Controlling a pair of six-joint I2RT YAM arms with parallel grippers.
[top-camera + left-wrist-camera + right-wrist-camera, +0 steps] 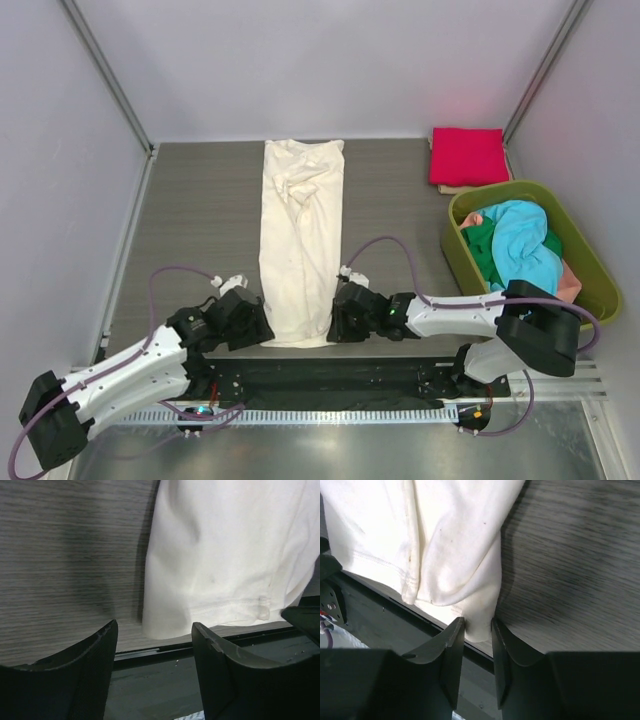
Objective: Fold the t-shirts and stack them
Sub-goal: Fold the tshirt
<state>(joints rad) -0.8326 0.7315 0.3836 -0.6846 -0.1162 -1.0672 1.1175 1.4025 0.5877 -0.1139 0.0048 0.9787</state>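
A cream-white t-shirt [300,240] lies folded lengthwise as a long strip down the middle of the table. My left gripper [258,325] is open at its near left corner; in the left wrist view the shirt's corner [225,565] lies between the spread fingers. My right gripper [338,318] is at the near right corner. In the right wrist view it [478,622] is closing on a corner of the shirt [445,540]. A folded magenta-red t-shirt [468,156] lies at the back right.
An olive-green basket [603,272] at the right holds turquoise [520,245], green [480,240] and salmon pink [570,283] shirts. The table's near edge and a black rail run just in front of both grippers. Walls close in the left, back and right.
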